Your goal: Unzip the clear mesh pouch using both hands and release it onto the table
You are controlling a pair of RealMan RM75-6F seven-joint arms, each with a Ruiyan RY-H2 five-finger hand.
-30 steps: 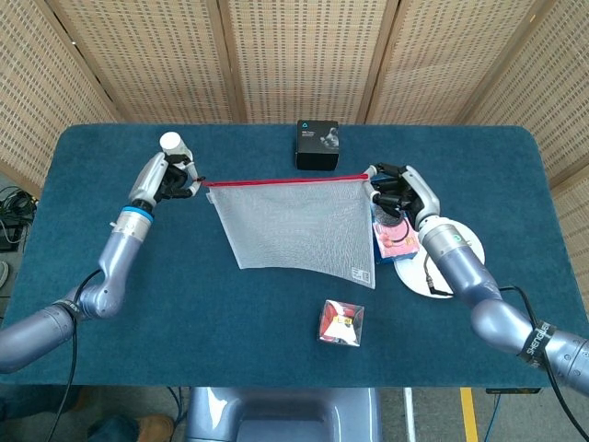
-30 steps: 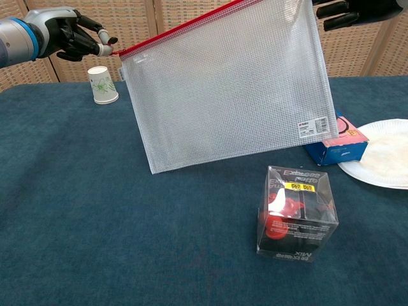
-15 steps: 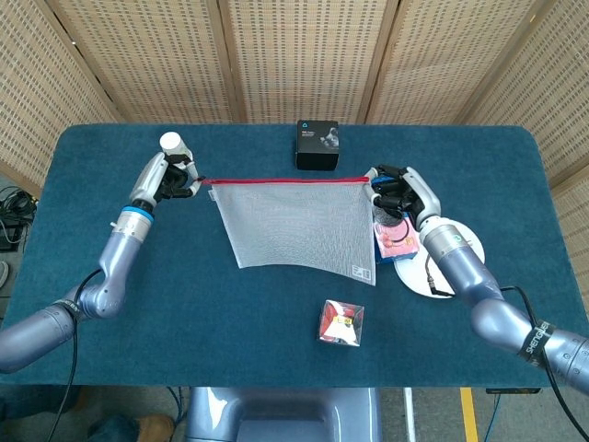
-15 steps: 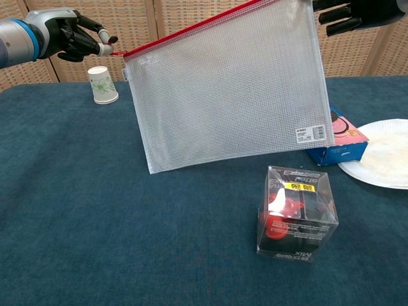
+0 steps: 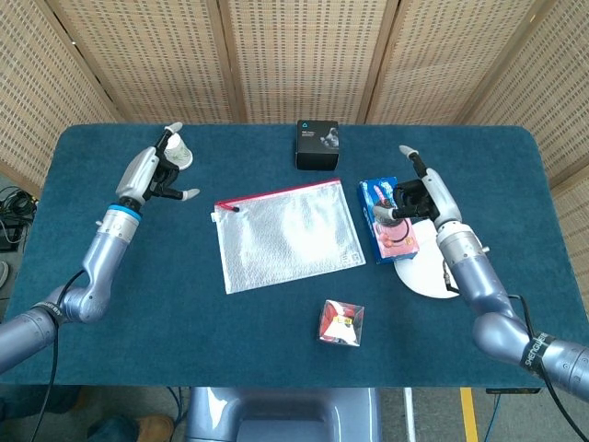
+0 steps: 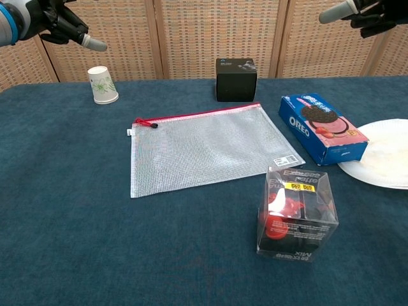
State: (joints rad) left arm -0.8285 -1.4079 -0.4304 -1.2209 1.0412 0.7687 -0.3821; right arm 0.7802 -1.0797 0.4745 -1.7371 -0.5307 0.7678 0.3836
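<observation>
The clear mesh pouch [image 5: 288,234] [image 6: 207,146] with a red zipper strip lies flat on the blue table, its zipper pull at the left end [image 6: 153,125]. My left hand [image 5: 164,171] [image 6: 54,19] hovers above the table to the left of the pouch, fingers spread, holding nothing. To the pouch's right, my right hand [image 5: 416,189] [image 6: 360,10] is raised over the cookie box, open and empty too.
A paper cup [image 6: 102,85] stands at the back left, a black box [image 6: 236,79] behind the pouch. A blue cookie box [image 6: 322,127] and a white plate [image 6: 381,153] lie on the right. A clear cube box [image 6: 296,213] sits in front.
Both hands have let go of the pouch and spread open. The pouch, held up stretched between them before, has dropped flat onto the table.
</observation>
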